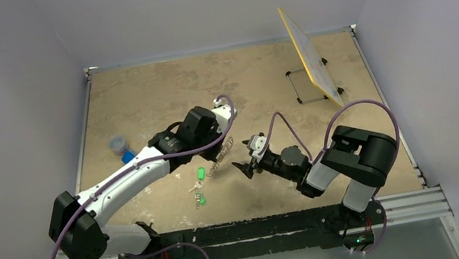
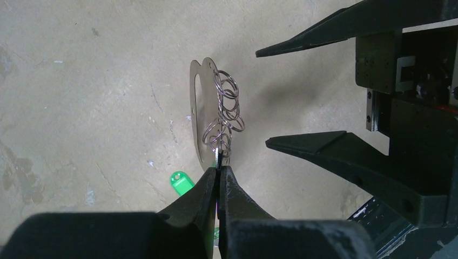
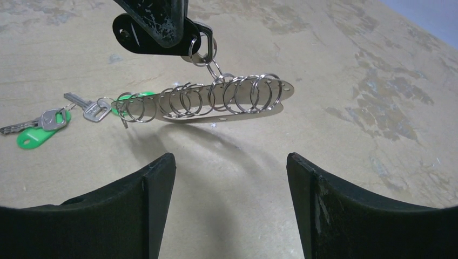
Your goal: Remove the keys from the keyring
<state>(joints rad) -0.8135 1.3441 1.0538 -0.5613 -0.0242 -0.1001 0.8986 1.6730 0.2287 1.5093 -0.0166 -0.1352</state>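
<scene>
separation step, by my reading: left pincer [image 2: 217, 174] clamped tight on the top end of the keyring [image 3: 243, 110], dangling it above the tabletop [image 3: 351, 162]. right pincer [image 3: 229, 162] gapes empty beside it and next needs to pinch one of the strung rings [image 3: 183, 100].

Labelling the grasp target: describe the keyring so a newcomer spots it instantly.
Above the middle of the tan table, find the left gripper, pinched shut. The keyring hangs from it: a pale flat oval loop strung with silver rings, unlike the green-tagged keys lying on the table.
</scene>
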